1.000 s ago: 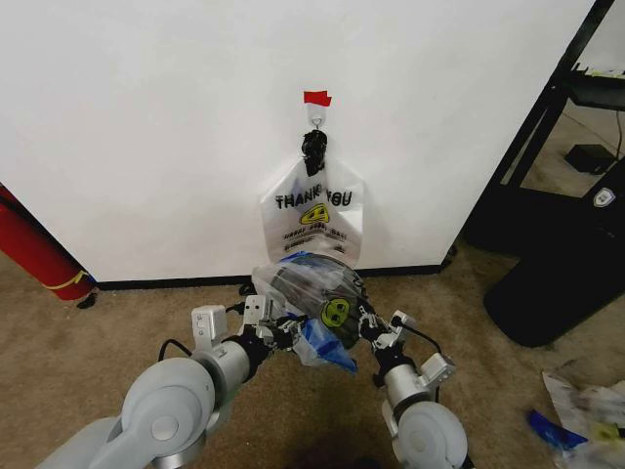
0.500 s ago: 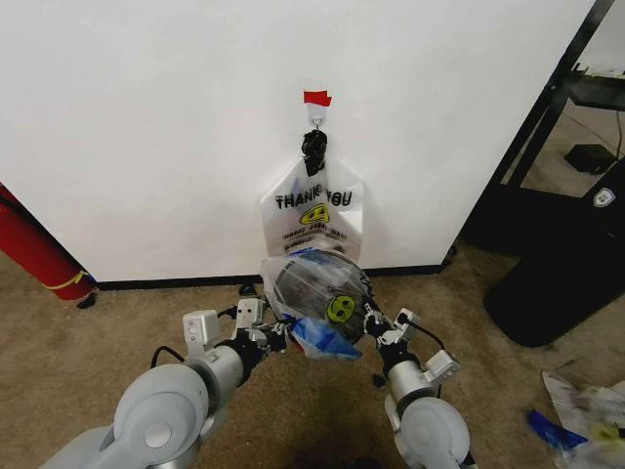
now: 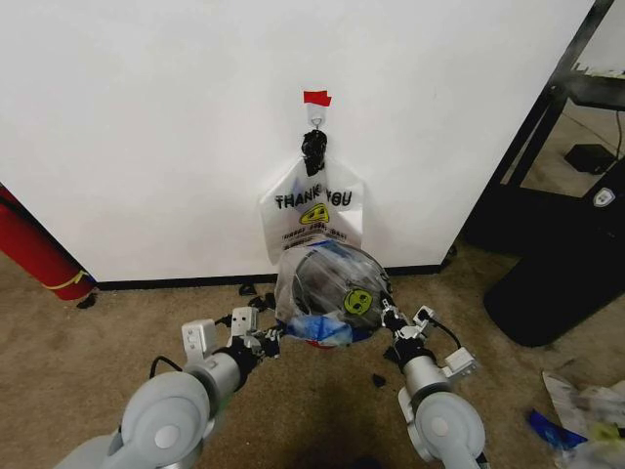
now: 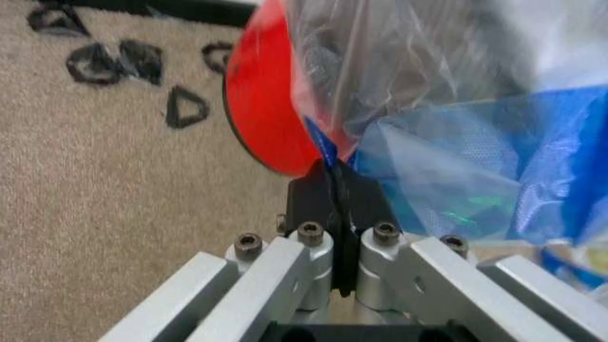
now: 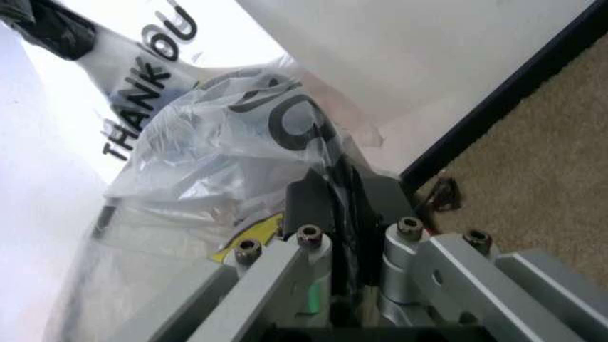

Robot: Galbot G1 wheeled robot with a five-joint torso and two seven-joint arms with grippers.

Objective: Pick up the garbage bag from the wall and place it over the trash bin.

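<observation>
The garbage bag, clear plastic with blue edges and a yellow smiley, is stretched between both grippers over the trash bin, whose black body shows through the plastic. The bin's red base appears in the left wrist view. My left gripper is shut on the bag's blue edge. On the other side, my right gripper is shut on the clear plastic. All this sits on the carpet just in front of the white wall.
A second printed "THANK YOU" bag hangs from the hook under red tape. A red cylinder leans at the left. A large black bin and a black rack stand at the right. Litter lies bottom right.
Both grippers have moved apart, carrying the bag. It now sits wider over the bin.
</observation>
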